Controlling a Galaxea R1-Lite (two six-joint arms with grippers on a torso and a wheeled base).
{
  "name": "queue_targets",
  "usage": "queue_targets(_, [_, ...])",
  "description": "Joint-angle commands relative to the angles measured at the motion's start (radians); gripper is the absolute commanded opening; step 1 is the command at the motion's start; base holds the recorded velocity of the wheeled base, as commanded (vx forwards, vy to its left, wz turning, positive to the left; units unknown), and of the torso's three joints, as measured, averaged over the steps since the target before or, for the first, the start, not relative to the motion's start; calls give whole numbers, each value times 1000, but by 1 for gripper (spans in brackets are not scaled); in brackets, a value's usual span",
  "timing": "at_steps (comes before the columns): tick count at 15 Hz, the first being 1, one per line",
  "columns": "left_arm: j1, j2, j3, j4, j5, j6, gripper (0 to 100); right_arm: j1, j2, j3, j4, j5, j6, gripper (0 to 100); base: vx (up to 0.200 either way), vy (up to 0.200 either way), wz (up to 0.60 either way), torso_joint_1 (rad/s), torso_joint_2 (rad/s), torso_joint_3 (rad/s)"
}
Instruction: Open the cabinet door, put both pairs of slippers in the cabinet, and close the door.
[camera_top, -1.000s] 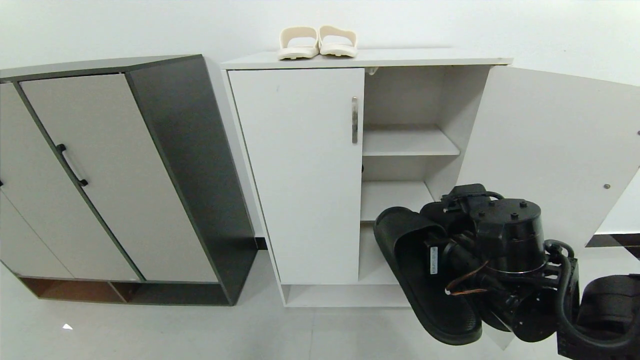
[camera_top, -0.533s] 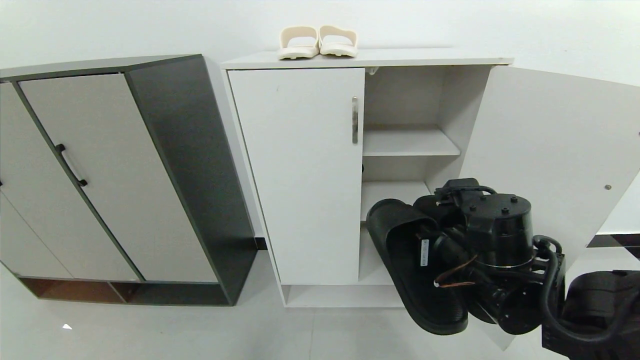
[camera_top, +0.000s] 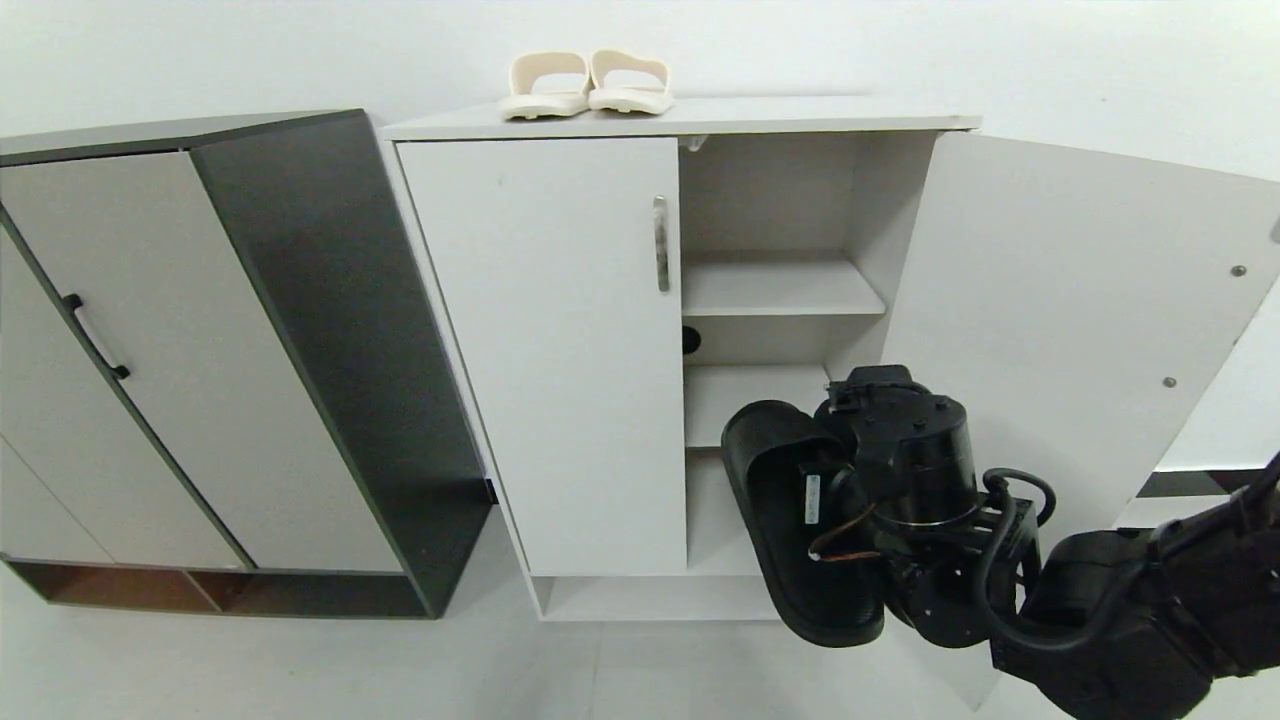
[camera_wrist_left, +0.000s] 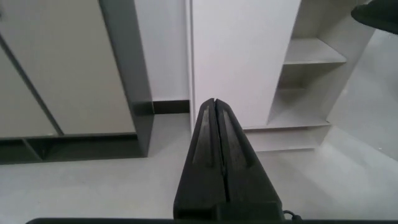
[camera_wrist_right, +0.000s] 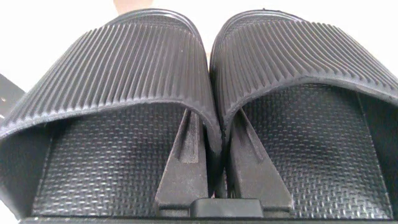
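- head view: i count one white cabinet (camera_top: 560, 350) with two doors. the left door (camera_top: 540, 350) is shut and has one metal handle (camera_top: 660, 243); the right door (camera_top: 1060, 320) is swung wide open.
- two shelves (camera_top: 780, 290) show in the open half.
- two cream slippers (camera_top: 585, 85) sit side by side on the cabinet top, above the shut door.
- the black slippers (camera_top: 790, 500) hang on my right arm just in front of the open half, toes up, level with the lower shelf; i can make out one plainly here, the other is behind the wrist.
- one grey cabinet (camera_top: 300, 300) stands just left of the white one.
- left wrist view: my left gripper (camera_wrist_left: 215, 106) has its fingers pressed together with nothing between them, hanging over the floor (camera_wrist_left: 124, 186) in front of both cabinets.
- right wrist view: two black slippers lie side by side. my right gripper (camera_wrist_right: 216, 155) has one finger under each strap, clamping the two inner walls together.
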Motion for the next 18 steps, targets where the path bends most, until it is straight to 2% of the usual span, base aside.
queue_targets(1, [0,4,0,-1,0,-1,0,7,25,-1,-1,0,-1,0,0,0,0,0,0,0])
queue_targets(14, [0,4,0,-1,0,-1,0,7,213,-99,-30,5,53,0,0,0,0,0,0,0])
queue_targets(18, [0,4,0,-1,0,1,0,4,307,-208,-27,0,50,0,0,0,0,4,2,-148])
